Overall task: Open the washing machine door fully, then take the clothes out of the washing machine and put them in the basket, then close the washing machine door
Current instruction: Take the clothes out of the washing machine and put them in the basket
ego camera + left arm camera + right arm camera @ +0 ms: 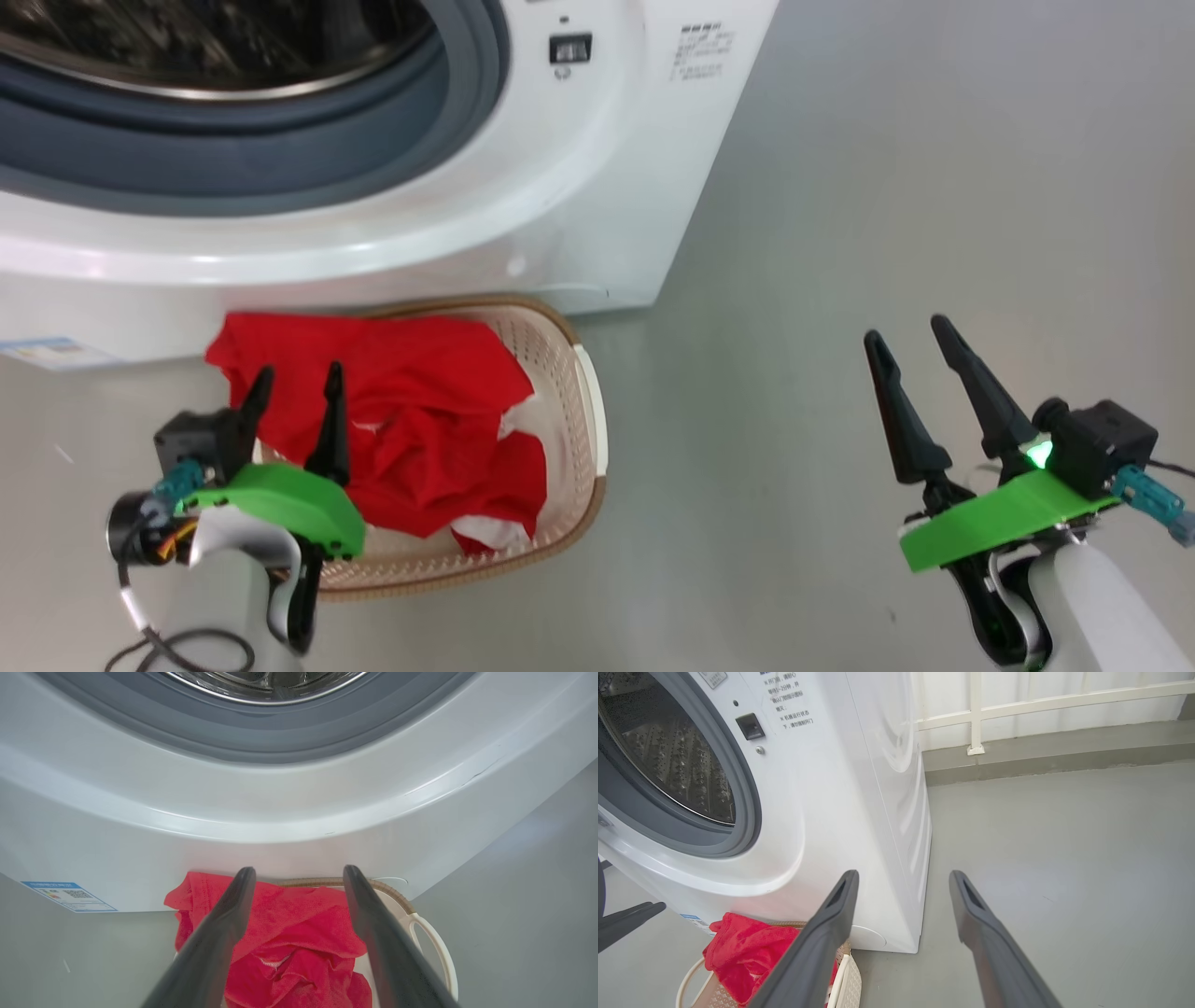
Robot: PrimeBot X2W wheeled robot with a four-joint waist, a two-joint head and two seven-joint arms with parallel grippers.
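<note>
Grey floor [840,233] met the washing machine [560,215]; red clothes [411,420] filled the basket [565,392]; left gripper [300,369] and right gripper [905,327] stood spread, empty.

A smooth, pale grey floor [840,187] with a soft, dull sheen spreads across the scene. It is plain and evenly coloured. A short, thin white scuff [63,455] marks it at the head view's left edge, and a tiny dark speck [892,616] sits low on the right.

In the right wrist view the floor runs back to a low, darker grey ledge [1064,742] along the foot of a white wall [1064,681]. A white horizontal rail [1045,702] crosses in front of the wall. One upright white post [975,714] meets the rail and stands on the ledge on a small square white foot [975,749].
</note>
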